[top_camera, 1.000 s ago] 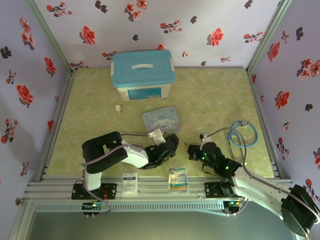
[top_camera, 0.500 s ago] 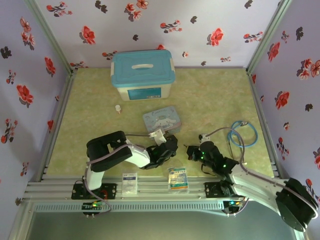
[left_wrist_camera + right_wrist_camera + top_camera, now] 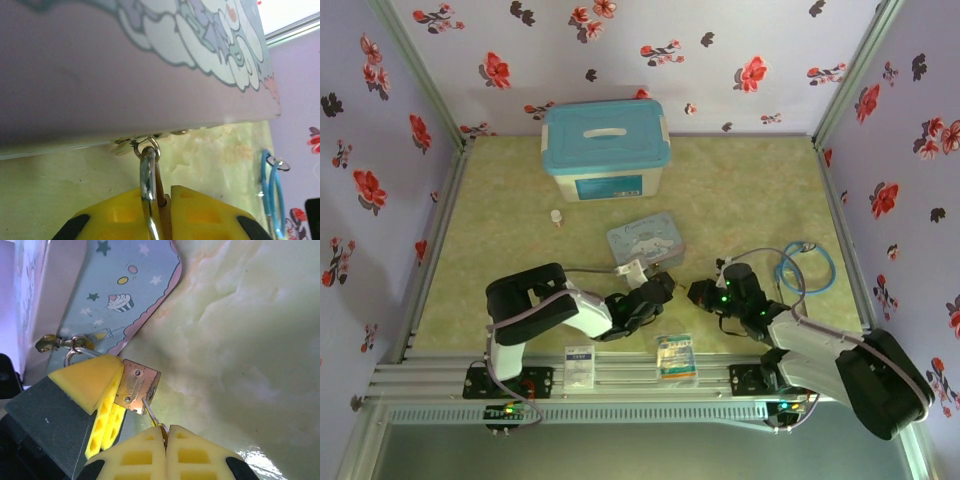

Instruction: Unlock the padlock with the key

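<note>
The left gripper (image 3: pixel 665 285), wider 1 second before, had closed its yellow pads (image 3: pixel 197 212) on the padlock (image 3: pixel 138 386). The padlock hung by its shackle from the clasp at the near edge of the cartoon tin (image 3: pixel 645 240). The key (image 3: pixel 150 413) touched the padlock's end face with its tip. The right gripper (image 3: pixel 166 434), pinched shut on the key, had swung in closer to the left gripper than 1 second earlier.

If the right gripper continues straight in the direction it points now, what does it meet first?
Probably the padlock: the key pinched in the right gripper reaches its keyhole face, directly ahead. The left gripper clamps the padlock from the side.
</note>
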You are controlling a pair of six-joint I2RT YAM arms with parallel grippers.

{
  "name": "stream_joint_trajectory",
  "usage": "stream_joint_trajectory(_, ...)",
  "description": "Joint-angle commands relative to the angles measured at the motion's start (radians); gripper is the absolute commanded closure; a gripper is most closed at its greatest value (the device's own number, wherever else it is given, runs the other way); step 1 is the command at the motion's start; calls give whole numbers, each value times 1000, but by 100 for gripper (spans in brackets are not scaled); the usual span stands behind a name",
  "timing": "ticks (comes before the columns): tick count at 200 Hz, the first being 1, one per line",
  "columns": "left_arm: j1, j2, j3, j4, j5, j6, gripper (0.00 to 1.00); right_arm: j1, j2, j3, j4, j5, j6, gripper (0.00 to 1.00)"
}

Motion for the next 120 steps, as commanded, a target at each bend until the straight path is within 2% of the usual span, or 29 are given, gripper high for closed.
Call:
stream_joint_trajectory(1, 15, 4, -43, 86, 63, -117, 100, -82, -19, -31, 20, -159, -39, 100)
stream_joint_trajectory(17, 16, -11, -44, 64, 61, -110, 100, -164, -9, -34, 27, -263, -60, 100)
stream_joint_trajectory(31, 16, -16, -48, 79, 58, -109, 100, -197, 13, -26, 45, -313, -68, 100)
stream_joint_trajectory(71, 18, -17, -48, 87, 63, -113, 100, -200, 212, 16, 237, -433, -31, 100)
stream_joint_trajectory(102, 20, -28, -53, 100, 60, -110, 100, -201, 322, 10, 394, -461, 22, 100)
stream_joint_trajectory(120, 19, -35, -50, 86, 59, -106, 100, -202, 356, 6, 422, -466, 32, 100)
